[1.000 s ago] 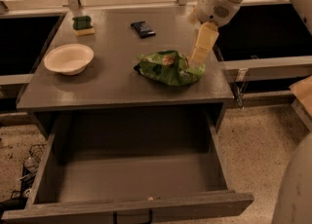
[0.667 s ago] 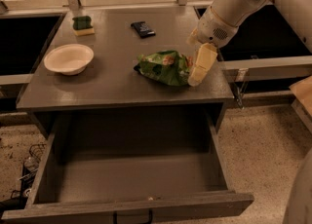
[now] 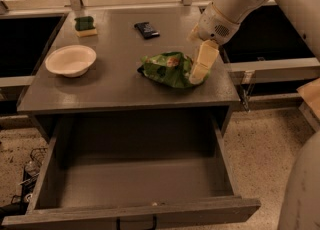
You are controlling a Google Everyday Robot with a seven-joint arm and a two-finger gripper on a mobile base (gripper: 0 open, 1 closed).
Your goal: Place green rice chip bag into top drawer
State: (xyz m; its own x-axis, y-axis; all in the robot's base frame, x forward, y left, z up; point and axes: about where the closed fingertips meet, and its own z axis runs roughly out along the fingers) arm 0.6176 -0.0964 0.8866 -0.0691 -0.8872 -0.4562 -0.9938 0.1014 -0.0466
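Observation:
The green rice chip bag (image 3: 167, 69), crumpled bright green with an orange-tan patch, lies on the grey table top (image 3: 120, 86), right of centre near the front edge. My gripper (image 3: 199, 71) comes down from the upper right on the white arm and reaches the bag's right end, touching or just beside it. The top drawer (image 3: 130, 213) is pulled fully out below the table top, and nothing shows inside it. Its dark handle (image 3: 136, 222) sits at the bottom edge of the view.
A white bowl (image 3: 71, 60) stands at the table's left. A green-topped sponge (image 3: 85, 25) and a small dark packet (image 3: 147, 29) lie at the back. Dark recesses flank the table. Speckled floor lies to the right of the drawer.
My gripper has come down and slightly left, from above the bag's right side to its right end. The bag, bowl and drawer have not moved.

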